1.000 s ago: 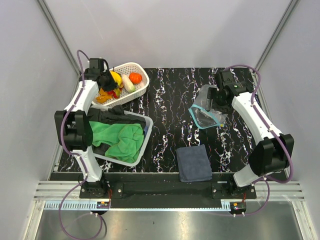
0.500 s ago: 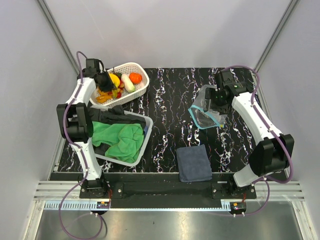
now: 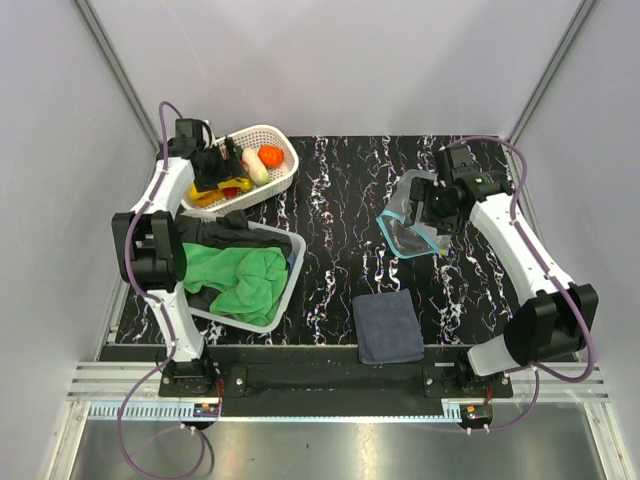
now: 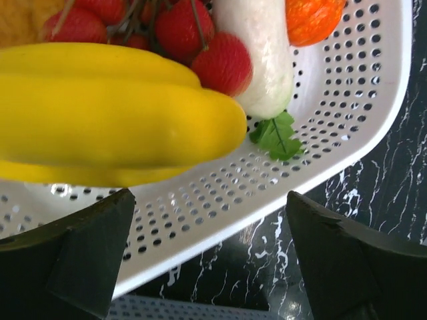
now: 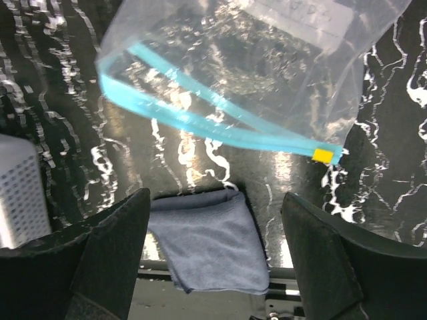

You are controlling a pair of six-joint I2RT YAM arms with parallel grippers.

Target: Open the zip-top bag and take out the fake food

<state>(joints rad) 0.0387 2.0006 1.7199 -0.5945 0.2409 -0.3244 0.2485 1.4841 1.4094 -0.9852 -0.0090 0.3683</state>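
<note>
The zip-top bag point(image 3: 405, 230) lies slack on the black marble table, its teal zip strip point(image 5: 220, 119) gaping and a yellow slider point(image 5: 323, 155) at one end. No food shows inside it. My right gripper point(image 3: 438, 200) hangs open above the bag, nothing between its fingers point(image 5: 213, 213). The fake food sits in the white perforated basket point(image 4: 347, 133): yellow bananas point(image 4: 113, 113), red berries point(image 4: 200, 40), a pale piece point(image 4: 257, 53) and an orange fruit point(image 4: 313, 17). My left gripper point(image 4: 208, 220) is wide open over the basket's near rim point(image 3: 215, 168), empty.
A clear bin point(image 3: 270, 310) with green cloth point(image 3: 240, 275) stands front left, below the basket. A folded dark blue cloth point(image 3: 388, 325) lies near the table's front edge, also showing between the right gripper's fingers point(image 5: 207, 247).
The left gripper has opened wide and the bananas now rest in the basket. The right gripper has opened a little more and shifted slightly left and toward the front, still over the bag.
</note>
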